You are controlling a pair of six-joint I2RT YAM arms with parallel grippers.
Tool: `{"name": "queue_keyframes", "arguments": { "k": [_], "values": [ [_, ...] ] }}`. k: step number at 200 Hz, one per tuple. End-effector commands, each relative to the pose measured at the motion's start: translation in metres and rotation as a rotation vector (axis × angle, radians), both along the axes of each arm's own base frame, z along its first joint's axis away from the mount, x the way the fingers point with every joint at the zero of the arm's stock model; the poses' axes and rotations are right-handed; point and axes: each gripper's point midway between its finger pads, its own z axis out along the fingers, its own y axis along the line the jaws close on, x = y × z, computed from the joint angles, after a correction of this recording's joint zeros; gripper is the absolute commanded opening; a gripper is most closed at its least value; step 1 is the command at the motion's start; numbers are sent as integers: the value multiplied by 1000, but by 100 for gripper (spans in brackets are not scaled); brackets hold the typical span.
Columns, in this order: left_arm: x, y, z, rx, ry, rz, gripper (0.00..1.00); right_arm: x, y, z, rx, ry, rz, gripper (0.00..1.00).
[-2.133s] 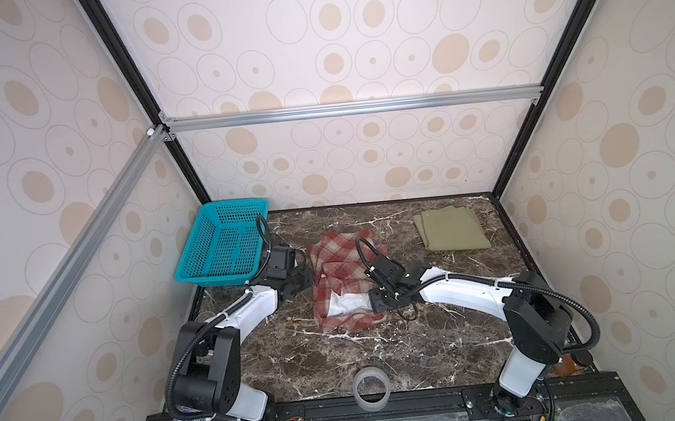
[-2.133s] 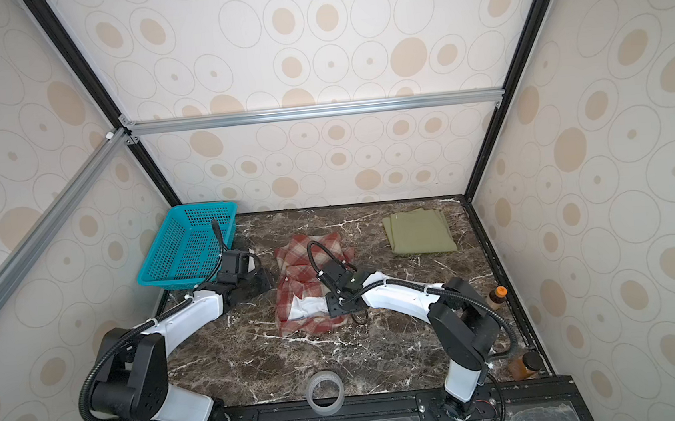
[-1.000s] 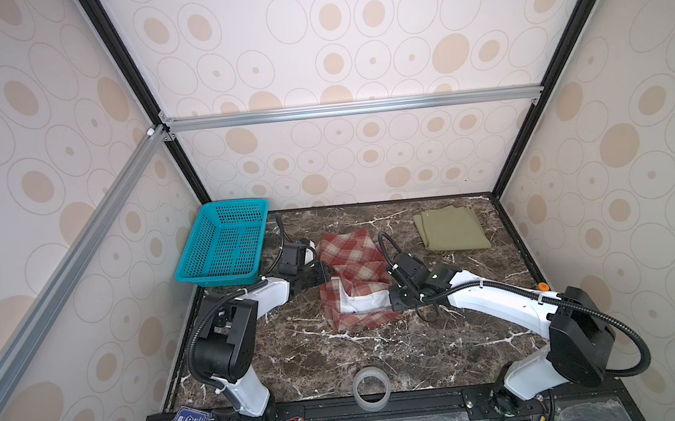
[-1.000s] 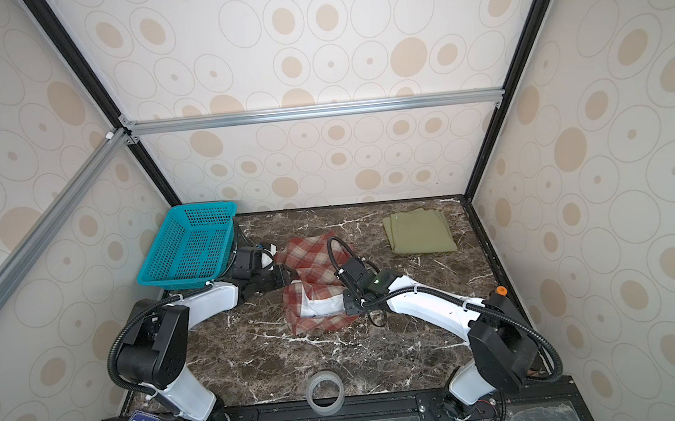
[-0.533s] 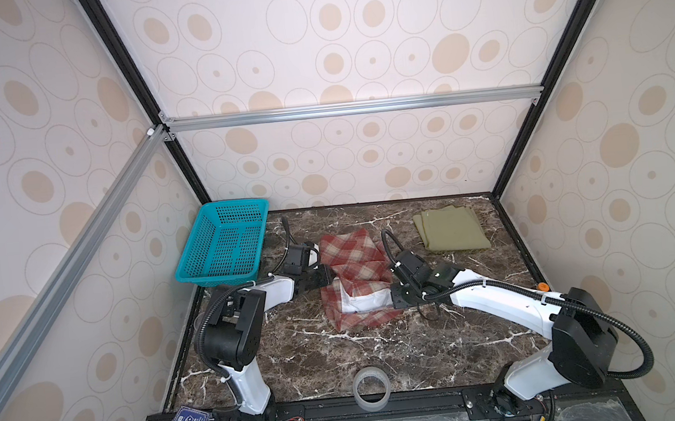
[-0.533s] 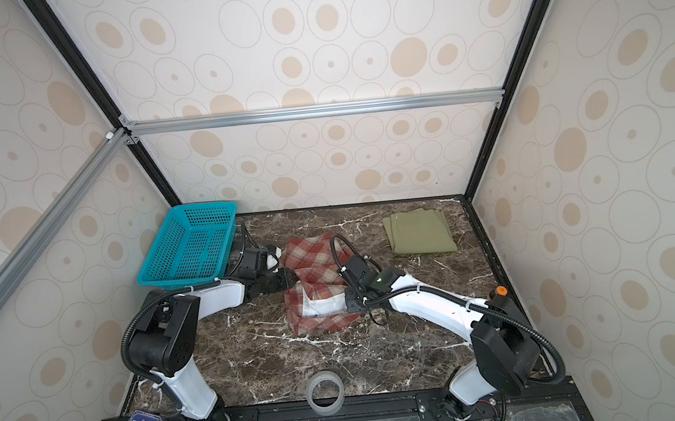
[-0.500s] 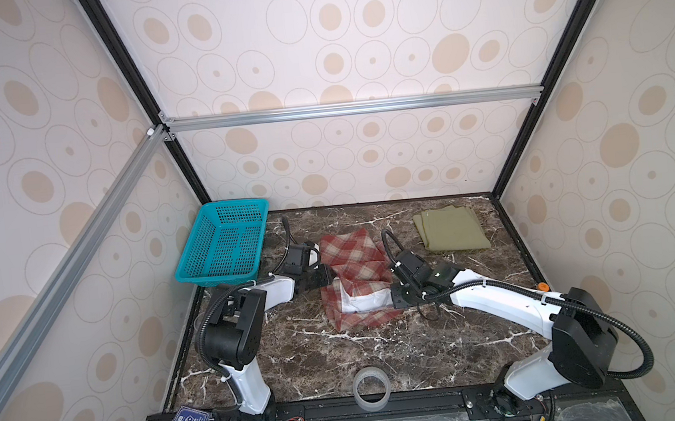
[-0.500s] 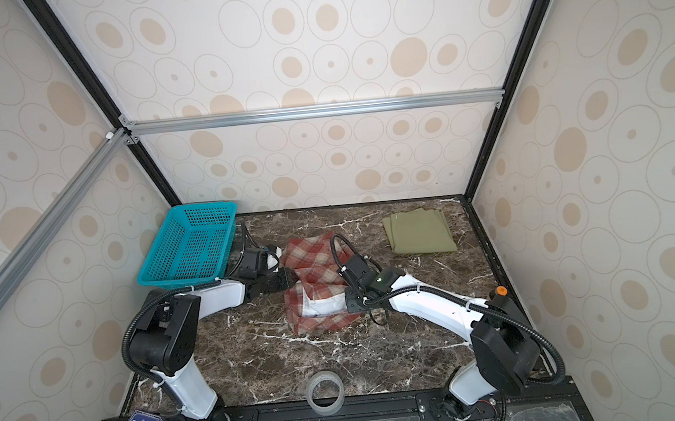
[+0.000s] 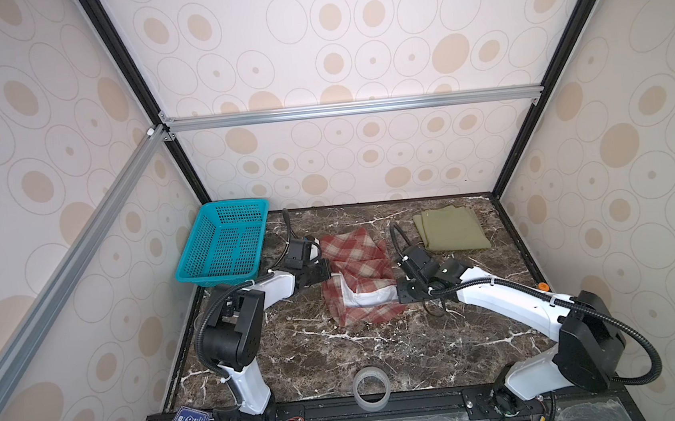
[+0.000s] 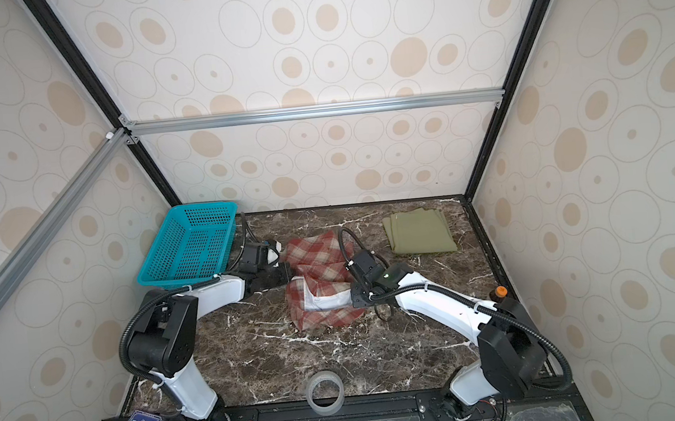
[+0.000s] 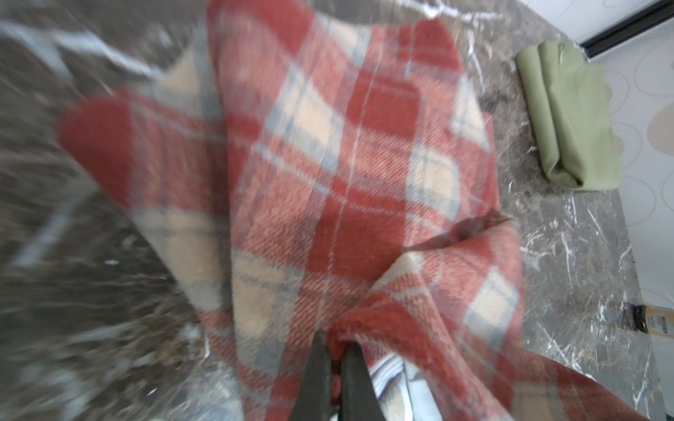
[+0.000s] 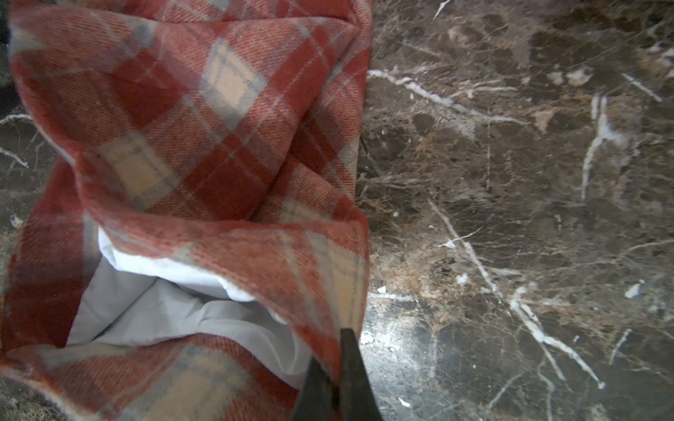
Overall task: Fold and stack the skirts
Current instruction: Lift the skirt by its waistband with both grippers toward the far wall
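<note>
Plaid skirt [image 9: 358, 276] mid-frame on surface [image 9: 319, 359], half folded, white lining showing. Left tool [image 9: 324, 272] and right tool [image 9: 398, 293] each pinched shut on opposite edges, likely to lift and spread it by the waist. Olive skirt [image 9: 450, 231] lies folded upper right, awaiting stacking.

The left tool [image 11: 335, 342], jaws apart a second ago, has clamped, seemingly onto an edge of the plaid skirt [image 11: 328, 164].

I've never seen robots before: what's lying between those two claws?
The plaid skirt, pinched by the left claw and right claw at opposite edges; both top views show it.
</note>
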Motion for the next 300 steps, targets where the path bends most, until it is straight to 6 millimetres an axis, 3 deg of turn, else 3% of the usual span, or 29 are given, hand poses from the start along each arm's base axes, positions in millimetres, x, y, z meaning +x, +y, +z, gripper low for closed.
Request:
{"name": "queue_keyframes", "arguments": {
  "k": [1,47,87,112,161,186,205,235,278,292,300],
  "values": [
    [23,19,79,82,-160,58,0,13,-21,26,-45,-72,-24,0],
    [27,70,160,193,-258,185,0,51,-50,74,-147,-234,-54,0],
    [12,105,228,252,-353,284,0,72,-66,140,-199,-397,-72,0],
    [-3,122,266,276,-411,339,0,72,-73,182,-189,-493,-73,0],
    [-29,148,341,314,-515,433,0,50,-85,270,-116,-652,-70,0],
    [-34,157,375,320,-574,472,0,48,-95,304,-142,-703,-89,0],
    [-29,163,387,345,-593,498,0,56,-98,316,-165,-714,-97,0],
    [-12,169,394,376,-595,523,0,82,-113,313,-189,-672,-146,0],
    [36,166,388,377,-581,504,0,148,-122,295,-143,-610,-167,0],
    [54,168,391,371,-591,509,0,170,-116,294,-134,-603,-153,0],
    [66,169,392,363,-594,507,0,184,-126,296,-136,-605,-177,0]
  ]
}}
